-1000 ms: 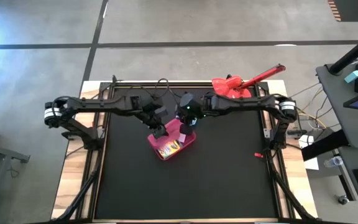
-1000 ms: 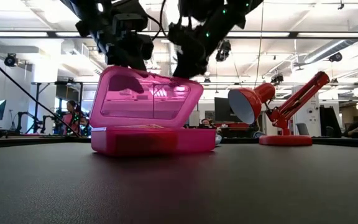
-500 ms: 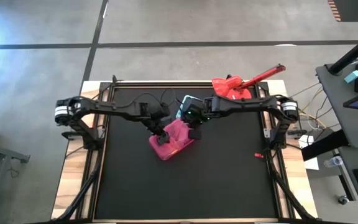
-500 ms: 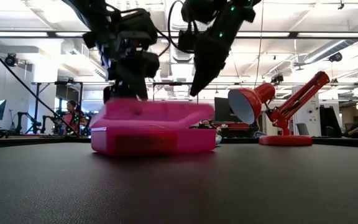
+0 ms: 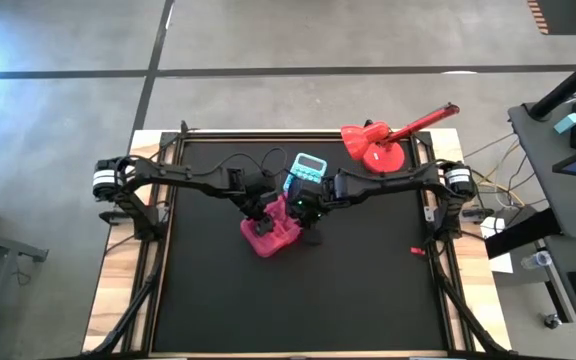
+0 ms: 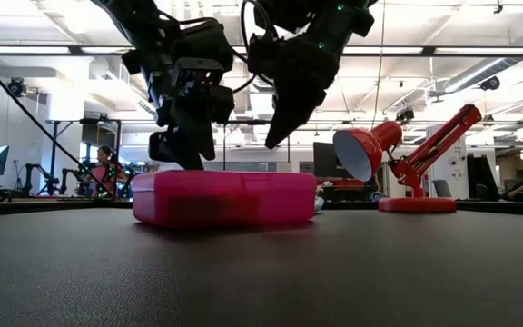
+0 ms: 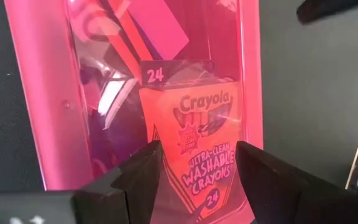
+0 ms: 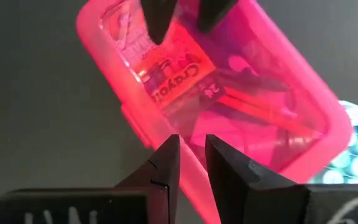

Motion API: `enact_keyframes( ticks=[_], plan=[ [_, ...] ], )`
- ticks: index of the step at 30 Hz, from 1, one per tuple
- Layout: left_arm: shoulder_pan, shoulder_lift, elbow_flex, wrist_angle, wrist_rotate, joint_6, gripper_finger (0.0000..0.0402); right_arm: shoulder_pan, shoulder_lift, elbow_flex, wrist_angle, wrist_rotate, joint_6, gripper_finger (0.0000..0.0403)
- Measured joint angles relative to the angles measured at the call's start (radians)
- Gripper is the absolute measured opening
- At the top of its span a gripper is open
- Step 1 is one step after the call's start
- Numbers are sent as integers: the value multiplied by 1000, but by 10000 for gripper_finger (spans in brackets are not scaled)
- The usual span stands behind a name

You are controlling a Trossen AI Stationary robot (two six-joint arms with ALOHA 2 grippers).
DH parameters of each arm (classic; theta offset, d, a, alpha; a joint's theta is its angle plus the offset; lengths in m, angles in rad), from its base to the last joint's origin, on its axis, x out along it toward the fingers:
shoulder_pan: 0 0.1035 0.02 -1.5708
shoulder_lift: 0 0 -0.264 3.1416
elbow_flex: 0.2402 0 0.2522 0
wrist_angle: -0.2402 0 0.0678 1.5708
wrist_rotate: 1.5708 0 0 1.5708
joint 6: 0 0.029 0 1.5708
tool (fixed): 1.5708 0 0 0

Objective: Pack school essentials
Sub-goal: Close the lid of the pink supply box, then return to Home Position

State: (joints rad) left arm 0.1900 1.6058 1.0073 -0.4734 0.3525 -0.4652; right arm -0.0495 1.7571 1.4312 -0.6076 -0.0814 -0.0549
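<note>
Left arm: reaches in from the left edge toward the middle of the tabletop, wrist bent downward. Left tool [image 5: 259,212]: pointing down, fingers [image 7: 138,177] spread apart with a clear gap between them. Right arm: reaches in from the right edge, meeting the left near the centre, wrist angled down. Right tool [image 5: 311,213]: fingers [image 8: 166,165] close together, a narrow gap between them.

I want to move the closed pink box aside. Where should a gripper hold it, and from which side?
Judging by its pose, grip the pink box from above, across its narrow width near the middle. It lies flat with the lid shut, so its long side walls are parallel and free.
</note>
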Motion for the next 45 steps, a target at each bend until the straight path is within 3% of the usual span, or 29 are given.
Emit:
enact_keyframes(
  ticks=[24, 38, 45],
  plan=[
    [-3, -9, 0, 14, -28, -27, 193, 58, 109, -30, 97, -52, 49, 68],
    [-2, -184, 32, 21, -53, -23, 193, 58, -24, -33, 81, -49, 29, 68],
    [-2, -344, 26, 19, -139, 30, 193, 58, -156, -52, 56, -49, 1, 68]
  ],
)
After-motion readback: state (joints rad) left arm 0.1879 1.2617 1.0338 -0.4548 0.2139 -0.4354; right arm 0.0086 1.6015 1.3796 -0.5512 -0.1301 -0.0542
